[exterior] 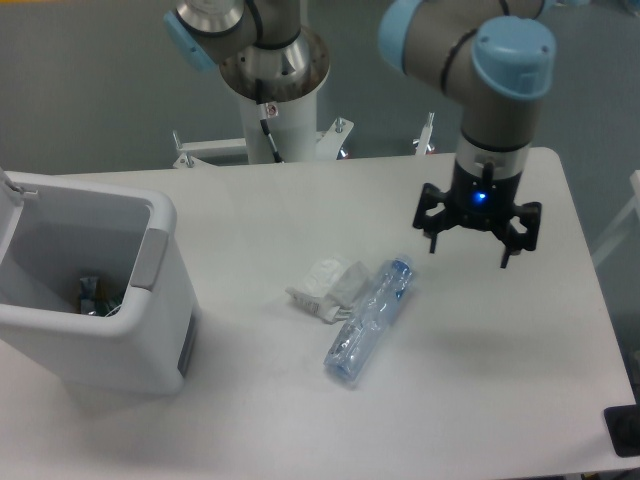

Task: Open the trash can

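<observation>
We see the trash can (95, 300) at the left edge of the table (300, 420), its lid up and its inside open to view, with some scraps lying at the bottom. The gray push tab (150, 260) sits on its right rim. Near the middle of the table lies a clear plastic bottle (368, 320) on its side, and a crumpled white wad (325, 287) lies touching it on its left. Our gripper (470, 245) hangs above the right part of the table, well apart from the trash can, with its jaws spread wide and nothing between them; a blue light glows on its body. The bottle and wad lie between gripper and trash can. The table's right edge is near the gripper.
</observation>
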Controlling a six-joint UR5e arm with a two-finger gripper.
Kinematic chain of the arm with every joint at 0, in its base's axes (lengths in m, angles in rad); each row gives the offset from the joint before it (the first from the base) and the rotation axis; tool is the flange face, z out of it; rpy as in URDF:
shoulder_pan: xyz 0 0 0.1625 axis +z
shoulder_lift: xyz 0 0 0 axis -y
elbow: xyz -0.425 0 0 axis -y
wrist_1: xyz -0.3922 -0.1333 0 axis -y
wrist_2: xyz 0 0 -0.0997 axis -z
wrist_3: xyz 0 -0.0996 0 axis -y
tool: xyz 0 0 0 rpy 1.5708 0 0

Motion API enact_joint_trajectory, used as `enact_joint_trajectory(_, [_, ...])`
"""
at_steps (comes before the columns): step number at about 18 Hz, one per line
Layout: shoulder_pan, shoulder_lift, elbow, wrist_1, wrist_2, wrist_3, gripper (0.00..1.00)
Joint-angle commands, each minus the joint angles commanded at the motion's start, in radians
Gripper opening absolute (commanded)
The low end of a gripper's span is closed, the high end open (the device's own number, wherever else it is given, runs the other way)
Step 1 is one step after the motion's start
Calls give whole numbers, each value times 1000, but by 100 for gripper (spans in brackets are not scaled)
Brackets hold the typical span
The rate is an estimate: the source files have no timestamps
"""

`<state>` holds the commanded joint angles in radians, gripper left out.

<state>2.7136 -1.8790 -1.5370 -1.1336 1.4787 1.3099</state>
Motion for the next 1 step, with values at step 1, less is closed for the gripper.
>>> enact_joint_trajectory(1, [2, -3, -2, 0, 0, 0, 100])
